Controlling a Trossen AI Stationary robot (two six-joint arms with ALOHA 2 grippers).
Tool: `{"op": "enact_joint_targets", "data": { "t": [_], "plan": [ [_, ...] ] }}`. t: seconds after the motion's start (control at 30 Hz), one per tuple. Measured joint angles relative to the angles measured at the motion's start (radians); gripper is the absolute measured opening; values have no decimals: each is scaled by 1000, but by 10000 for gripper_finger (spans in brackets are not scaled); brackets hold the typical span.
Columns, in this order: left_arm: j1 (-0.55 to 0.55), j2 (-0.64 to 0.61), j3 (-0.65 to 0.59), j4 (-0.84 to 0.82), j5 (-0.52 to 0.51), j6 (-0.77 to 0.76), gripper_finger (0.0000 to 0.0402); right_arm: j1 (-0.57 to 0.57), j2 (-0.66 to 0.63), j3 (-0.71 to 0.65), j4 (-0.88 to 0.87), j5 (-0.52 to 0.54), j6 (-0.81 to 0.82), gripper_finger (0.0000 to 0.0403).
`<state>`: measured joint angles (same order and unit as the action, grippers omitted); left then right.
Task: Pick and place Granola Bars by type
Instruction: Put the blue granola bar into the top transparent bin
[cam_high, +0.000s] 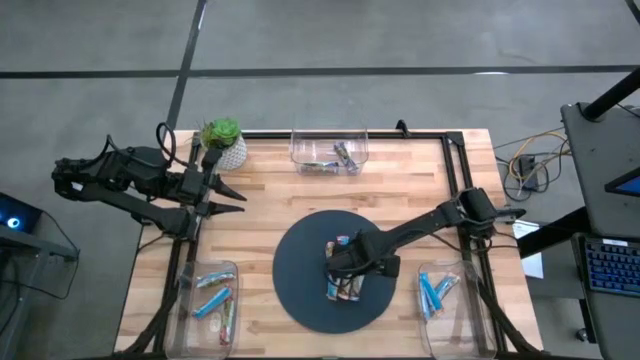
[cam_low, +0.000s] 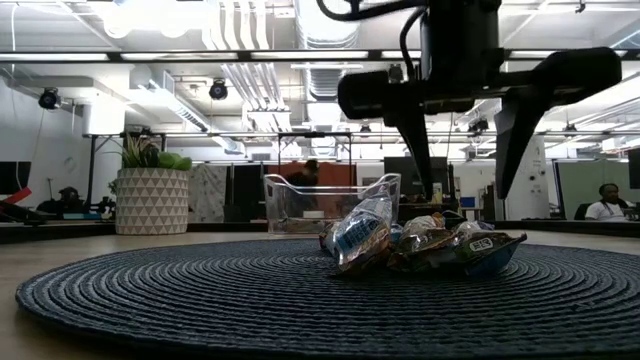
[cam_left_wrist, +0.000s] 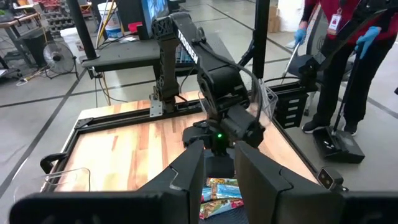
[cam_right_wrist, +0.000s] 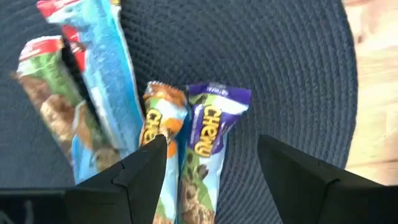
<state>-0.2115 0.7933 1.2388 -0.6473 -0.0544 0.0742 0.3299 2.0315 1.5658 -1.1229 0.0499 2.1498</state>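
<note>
Several granola bars (cam_high: 343, 278) lie piled in the middle of the dark round mat (cam_high: 300, 300). In the right wrist view a purple bar (cam_right_wrist: 210, 134) and an orange bar (cam_right_wrist: 163, 121) lie side by side, with a blue bar (cam_right_wrist: 104, 68) and a green bar (cam_right_wrist: 50, 102) beside them. My right gripper (cam_low: 468, 190) hangs open over the pile, fingers pointing down, one on each side of the purple and orange bars (cam_right_wrist: 211, 155), touching nothing. My left gripper (cam_high: 240, 203) waits open and roughly level above the table's far left part.
Clear bins stand at the far edge (cam_high: 329, 150), the near left (cam_high: 210, 300) and the near right (cam_high: 440, 295), each with bars inside. A potted plant (cam_high: 222, 142) stands at the far left. People show in the room beyond the table.
</note>
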Motion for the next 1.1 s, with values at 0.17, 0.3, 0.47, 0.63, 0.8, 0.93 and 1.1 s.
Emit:
{"op": "enact_joint_targets", "data": {
  "t": [0.17, 0.3, 0.47, 0.63, 0.8, 0.93, 1.1],
  "plan": [
    [0, 0, 0, 0, 0, -2, 75, -13, 0, -17, 1, -22, -3, 240],
    [0, 0, 0, 0, 0, -3, 75, -12, 0, -30, 2, -45, -3, 240],
    [0, 0, 0, 0, 0, -3, 75, -13, -1, -40, 4, -51, -3, 240],
    [0, 0, 0, 0, 0, -3, 75, -14, -1, -42, 7, -56, -3, 240],
    [0, 0, 0, 0, 0, -3, 75, -16, -1, -46, 13, -60, -3, 240],
    [0, 0, 0, 0, 0, -3, 75, -17, -2, -65, 37, -60, -3, 240],
    [0, 0, 0, 0, 0, -3, 75, -17, -2, -85, 79, -60, 9, 240]
  ]
}}
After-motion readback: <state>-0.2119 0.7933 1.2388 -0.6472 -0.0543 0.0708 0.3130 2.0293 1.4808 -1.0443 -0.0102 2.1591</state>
